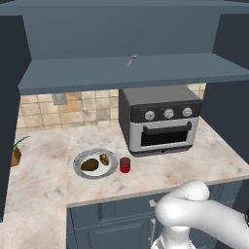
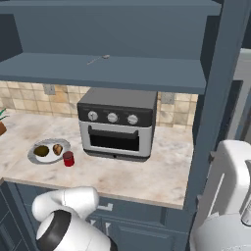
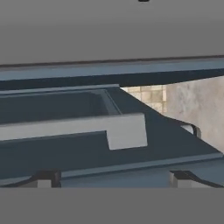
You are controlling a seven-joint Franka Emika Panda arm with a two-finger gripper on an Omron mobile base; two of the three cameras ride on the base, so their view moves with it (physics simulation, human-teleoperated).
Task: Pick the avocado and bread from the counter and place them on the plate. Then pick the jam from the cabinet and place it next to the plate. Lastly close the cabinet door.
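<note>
In the left base view, a grey plate [image 1: 79, 160] is sitting on the marbled counter [image 1: 185, 168], left of a toaster oven [image 1: 161, 119]. The dark green avocado [image 1: 89, 165] is lying on the plate's left half, and the brown bread [image 1: 104, 159] is lying just beside it on the right half. A red jam jar [image 1: 125, 165] is standing upright on the counter, just beside the plate's right rim. The blue cabinet [image 1: 131, 73] is hanging above the oven, with a small metal object lying on its shelf. A potted plant [image 1: 16, 153] is standing at the far left of the counter. The white arm [image 1: 199, 214] is bending low at the lower right, in front of the base cupboards.

In the right base view, the plate [image 2: 35, 156] is resting near the counter's [image 2: 147, 176] left end, carrying the avocado [image 2: 41, 150] and the bread [image 2: 58, 149]. The jam jar [image 2: 68, 158] is standing just off the plate's right edge, between the plate and the toaster oven [image 2: 117, 123]. The arm [image 2: 68, 215] is curling at the lower left, below the counter edge.

In the hand view, the tool [image 3: 111, 178] is looking along a dark blue cabinet door panel [image 3: 87, 148] bearing a pale grey handle [image 3: 74, 130]. Its two fingertips [image 3: 43, 180] are standing well apart at the bottom, released, with nothing between them. Beige tiles [image 3: 151, 96] and a patch of counter [image 3: 199, 105] are showing beyond the panel at the right.
</note>
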